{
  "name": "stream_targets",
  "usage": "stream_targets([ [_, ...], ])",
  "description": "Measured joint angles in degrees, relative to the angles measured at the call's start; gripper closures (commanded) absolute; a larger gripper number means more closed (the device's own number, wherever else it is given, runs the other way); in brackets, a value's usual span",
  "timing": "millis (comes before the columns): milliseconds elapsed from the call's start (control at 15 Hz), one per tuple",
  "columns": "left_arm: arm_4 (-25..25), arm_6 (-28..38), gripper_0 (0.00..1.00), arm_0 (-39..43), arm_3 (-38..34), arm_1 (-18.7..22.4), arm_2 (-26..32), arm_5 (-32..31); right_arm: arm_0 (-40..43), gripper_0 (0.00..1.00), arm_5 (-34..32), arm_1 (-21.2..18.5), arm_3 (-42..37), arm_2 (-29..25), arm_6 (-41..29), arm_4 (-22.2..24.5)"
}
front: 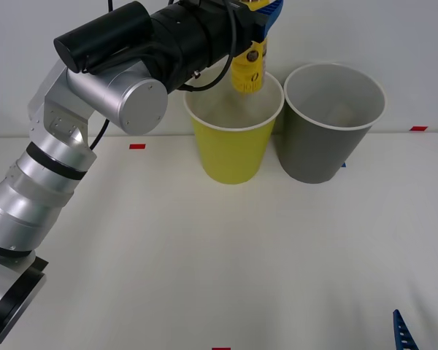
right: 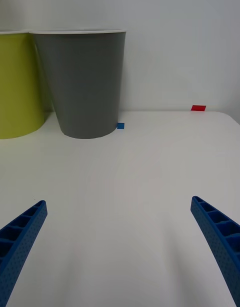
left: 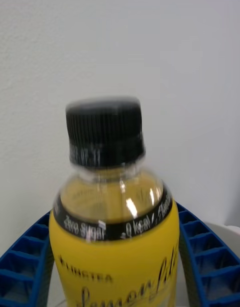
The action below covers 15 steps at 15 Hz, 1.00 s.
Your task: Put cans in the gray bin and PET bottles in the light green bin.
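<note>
My left gripper [front: 259, 14] is opening around the PET bottle [front: 248, 67], releasing it just above the open mouth of the light green bin [front: 230, 157]. The bottle's lower end hangs about level with the bin's white rim. In the left wrist view the bottle [left: 115, 257] shows a yellow label and black cap between the blue fingers [left: 30, 257]. The gray bin [front: 325, 142] stands beside the green one, to its right. My right gripper [right: 118, 202] rests open low over the table, facing the gray bin [right: 85, 82] and the light green bin [right: 17, 87]. The cans are out of view.
Both bins stand at the table's far edge against a pale wall. Small red tape marks [front: 136, 146] [front: 418, 128] and a blue mark [right: 120, 126] lie on the white table [front: 204, 255]. A right fingertip [front: 403, 332] shows at the near right corner.
</note>
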Motion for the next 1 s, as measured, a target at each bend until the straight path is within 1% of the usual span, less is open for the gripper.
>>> stream_targets([
  [800,0.1,0.0,0.0,-0.1,-0.1,0.8,0.0,0.0,0.0,0.0,0.0,0.0,0.0,0.0,0.0,0.0],
  [1000,0.1,0.0,0.0,0.0,-0.8,2.4,0.0,-0.3,0.0,0.0,0.0,0.0,0.0,0.0,0.0,0.0],
])
